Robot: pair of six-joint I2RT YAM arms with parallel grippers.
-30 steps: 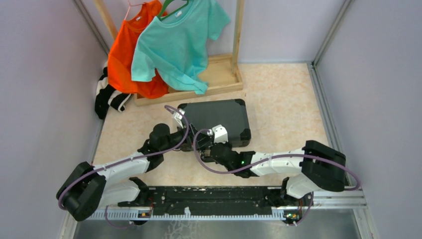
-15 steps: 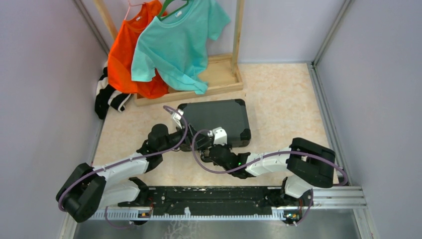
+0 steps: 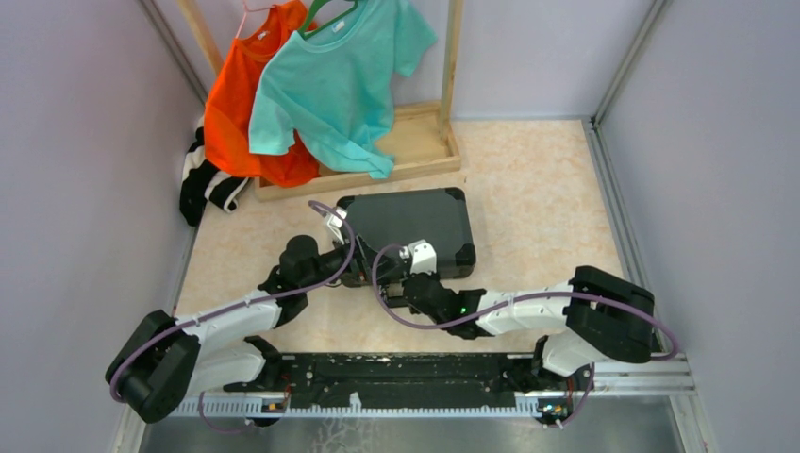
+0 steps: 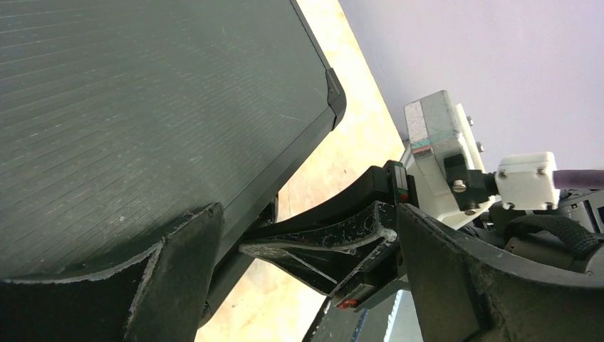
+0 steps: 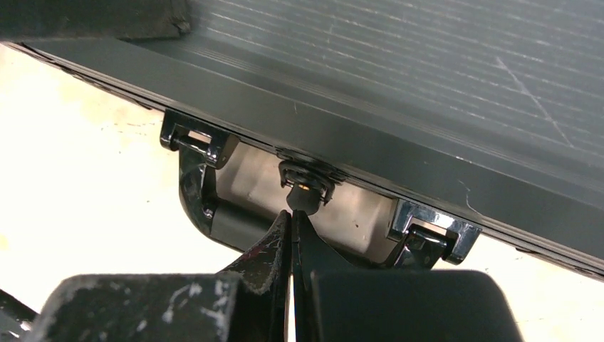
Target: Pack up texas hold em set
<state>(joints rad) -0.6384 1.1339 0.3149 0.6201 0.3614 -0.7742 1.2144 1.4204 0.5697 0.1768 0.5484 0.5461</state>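
Black hard briefcase (image 3: 410, 226) of the texas hold em set lies shut and flat on the beige surface (image 3: 538, 189), its handle (image 5: 231, 226) side facing the arms. Over the last second it has not moved. Only the right tool (image 5: 292, 217), clenched and empty, has edged slightly rightward, its tips now touching the small centre latch (image 5: 305, 187). The left tool (image 4: 305, 214) is spread wide, holding nothing, one finger over the lid's near edge, so packing looks nearly done, with only fastening left.
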